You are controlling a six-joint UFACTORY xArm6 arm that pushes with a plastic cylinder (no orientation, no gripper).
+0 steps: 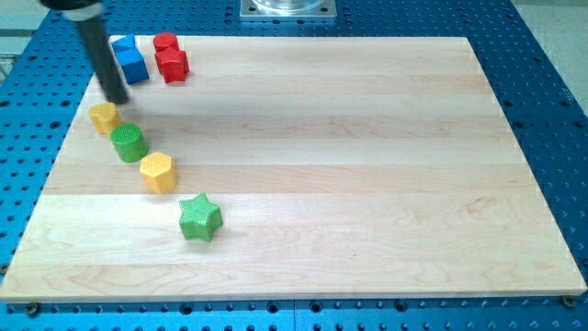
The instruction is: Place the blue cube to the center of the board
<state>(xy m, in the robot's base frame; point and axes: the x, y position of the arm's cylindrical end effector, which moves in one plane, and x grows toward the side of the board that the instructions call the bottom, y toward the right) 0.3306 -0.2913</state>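
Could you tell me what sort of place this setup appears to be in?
Probably a robotics lab bench: a pale wooden board lies on a blue perforated metal table, with small coloured plastic blocks like the blue cube beside my tip.

A pale wooden board [367,165] filled most of the frame, lying on a blue perforated table [551,83]; a metal plate [288,8] sat top centre.

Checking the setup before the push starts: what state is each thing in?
blue cube: top-left corner, not centred.
red block: just right of blue.
yellow block: just below my tip.
green cylinder: upright.
yellow hexagon: upright.
green star: flat.
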